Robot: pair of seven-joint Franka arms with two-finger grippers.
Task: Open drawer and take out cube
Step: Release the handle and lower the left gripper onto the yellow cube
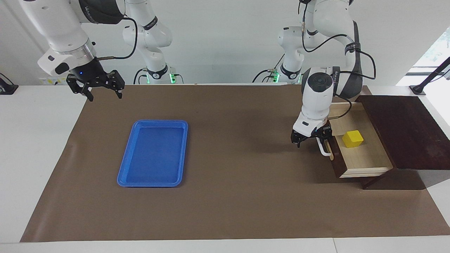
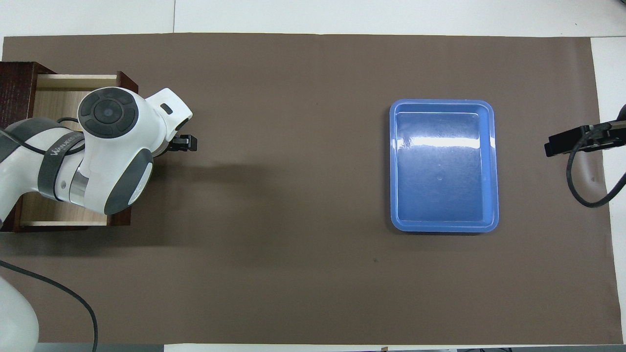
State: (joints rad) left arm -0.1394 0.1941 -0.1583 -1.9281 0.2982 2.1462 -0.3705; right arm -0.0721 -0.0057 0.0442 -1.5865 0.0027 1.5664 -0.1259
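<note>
Facing view: the drawer (image 1: pixel 365 159) sticks out of the dark box (image 1: pixel 404 133) at the left arm's end of the desk (image 1: pixel 246 196). The cube (image 1: pixel 352 138) sits in it, at about 3 o'clock from the left claw (image 1: pixel 312 137). That claw is at the white handle (image 1: pixel 324 147), fingers spread w/ the handle by them. The right claw (image 1: pixel 102 92) hangs spread over the mat's corner, waiting. Blue tray (image 1: pixel 153 153) lies at its 5 o'clock.

Overhead view: the left arm hides the cube & most of the drawer (image 2: pixel 54 88). Tray (image 2: pixel 443 165) is well apart, toward 3 o'clock.
</note>
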